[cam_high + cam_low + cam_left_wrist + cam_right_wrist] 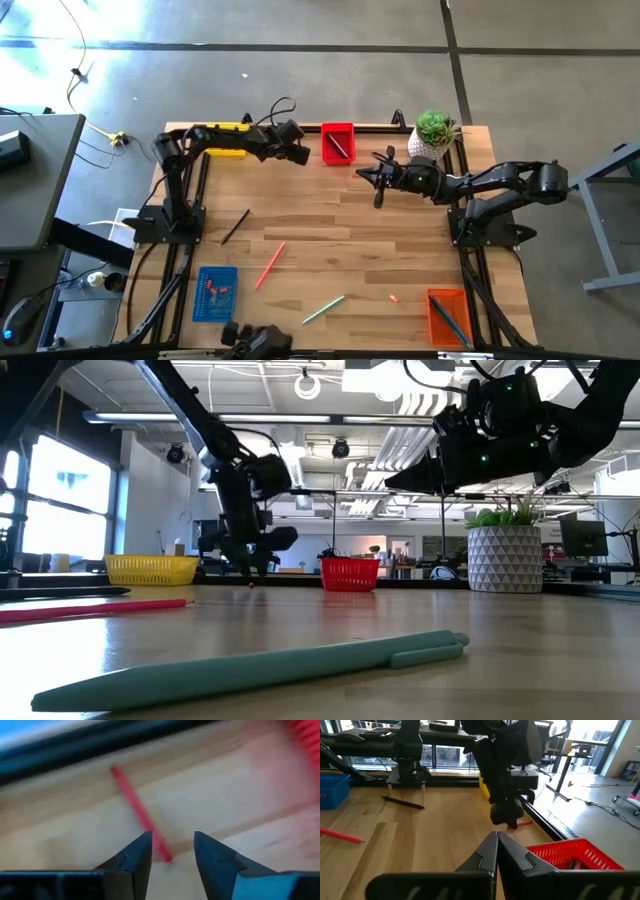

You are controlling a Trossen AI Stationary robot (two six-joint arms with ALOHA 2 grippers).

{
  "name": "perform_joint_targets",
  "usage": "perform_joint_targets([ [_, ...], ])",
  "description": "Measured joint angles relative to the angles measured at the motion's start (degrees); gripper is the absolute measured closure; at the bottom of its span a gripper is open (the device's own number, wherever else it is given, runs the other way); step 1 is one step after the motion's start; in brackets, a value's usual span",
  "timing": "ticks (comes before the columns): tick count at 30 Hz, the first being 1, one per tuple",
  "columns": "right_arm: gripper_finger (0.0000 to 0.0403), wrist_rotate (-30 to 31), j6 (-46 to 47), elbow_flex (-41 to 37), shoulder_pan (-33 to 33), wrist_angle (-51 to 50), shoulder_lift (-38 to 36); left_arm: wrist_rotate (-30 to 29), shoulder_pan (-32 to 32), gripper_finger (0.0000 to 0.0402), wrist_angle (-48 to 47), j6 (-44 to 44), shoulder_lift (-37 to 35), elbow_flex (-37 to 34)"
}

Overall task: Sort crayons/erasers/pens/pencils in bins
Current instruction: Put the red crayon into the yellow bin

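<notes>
My left gripper point(172, 837) hangs open at the table's far edge, between the yellow bin point(152, 568) and the red bin point(337, 143). A thin red crayon-like stick point(140, 810) lies flat on the wood below it, its near end showing in the gap between the fingertips; the right wrist view also shows the stick point(520, 824) on the table under that gripper. My right gripper point(372, 178) is shut, holds nothing, and hovers level just to the right of the red bin point(570, 852), pointing toward the left arm. The blue bin point(215, 293) and the orange bin point(448, 315) stand near the front edge.
A black pen point(235, 226), a pink pencil point(270, 265), a green pen point(323, 309) and a small orange piece point(395, 297) lie loose on the middle of the table. A white plant pot point(435, 130) stands at the far right. The red and orange bins hold items.
</notes>
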Motion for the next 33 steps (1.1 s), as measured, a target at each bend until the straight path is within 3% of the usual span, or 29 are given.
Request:
perform_joint_targets([
  [8,0.0403,-0.07,-0.05,0.00,0.00,-0.04,0.00,-5.71,0.30,0.0282,0.82,-2.16,3.18,0.03],
  [21,0.0403,-0.11,-0.13,0.00,0.00,0.13,0.00,-7.86,-1.59,0.0391,0.20,6.66,3.24,0.01],
  [33,0.0403,-0.11,0.00,0.00,0.00,0.18,0.00,-10.37,-3.94,0.0395,-3.57,9.61,-0.33,-0.14],
])
